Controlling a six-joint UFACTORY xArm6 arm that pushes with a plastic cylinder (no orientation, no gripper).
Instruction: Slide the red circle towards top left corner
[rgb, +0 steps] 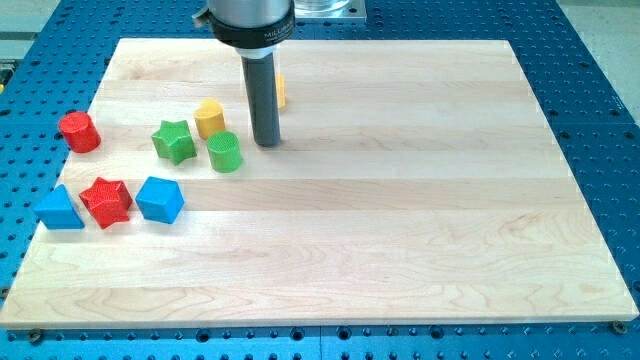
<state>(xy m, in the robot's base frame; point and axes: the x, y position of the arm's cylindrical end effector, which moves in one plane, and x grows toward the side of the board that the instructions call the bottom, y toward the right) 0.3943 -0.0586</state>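
No jaws, just rod; my tip down on board, just right of green circle, near yellow block. Another yellow block mostly hidden behind rod, shape unclear. Red circle at board's left edge, well left of tip, green star between. Bare wood toward top-left corner. Red star, blue cube, blue triangle lower left.

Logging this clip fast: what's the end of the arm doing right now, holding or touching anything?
No gripper, only a rod. My tip rests on the board, holding nothing, just right of the green circle, far from the red circle.
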